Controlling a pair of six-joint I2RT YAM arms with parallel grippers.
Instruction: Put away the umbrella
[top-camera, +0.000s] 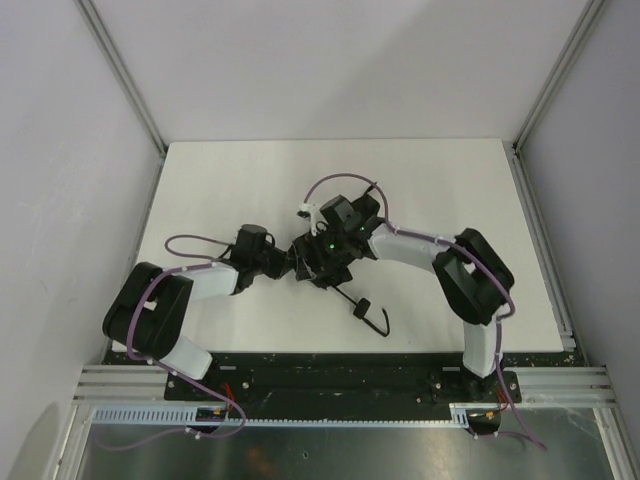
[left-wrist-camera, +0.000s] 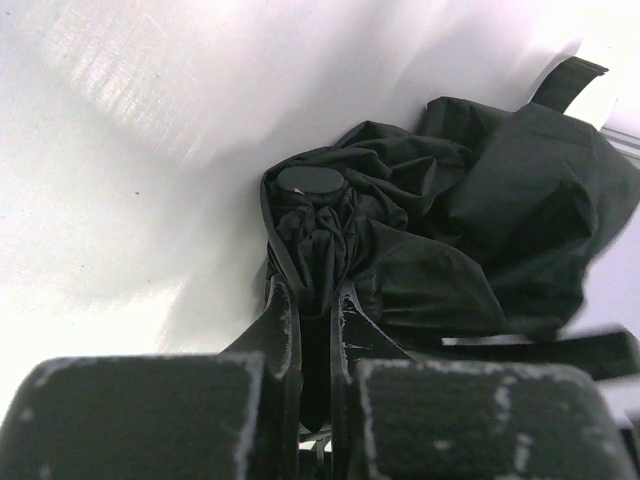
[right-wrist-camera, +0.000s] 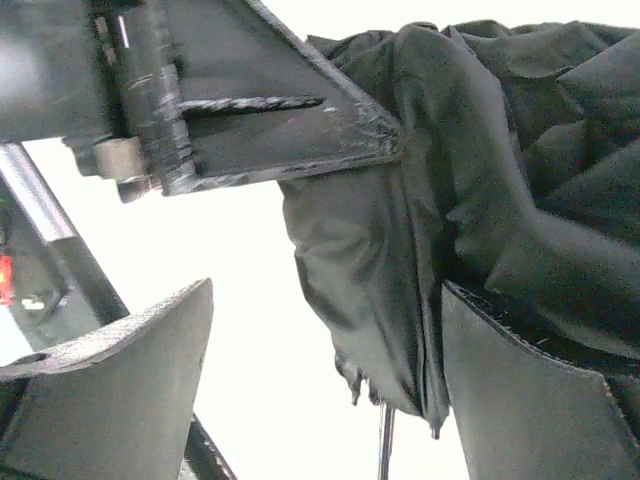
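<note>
Pinching the umbrella at its capped end with the left hand, mid-tabletop. Long axis running rightward from that grip into the right hand, spread wide, with loose fabric hanging between its fingers.

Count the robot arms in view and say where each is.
2. The left arm reaches in from the near left, with the left gripper shut on the umbrella. The right arm reaches in from the near right, with the right gripper open beside it. None looks hidden.
</note>
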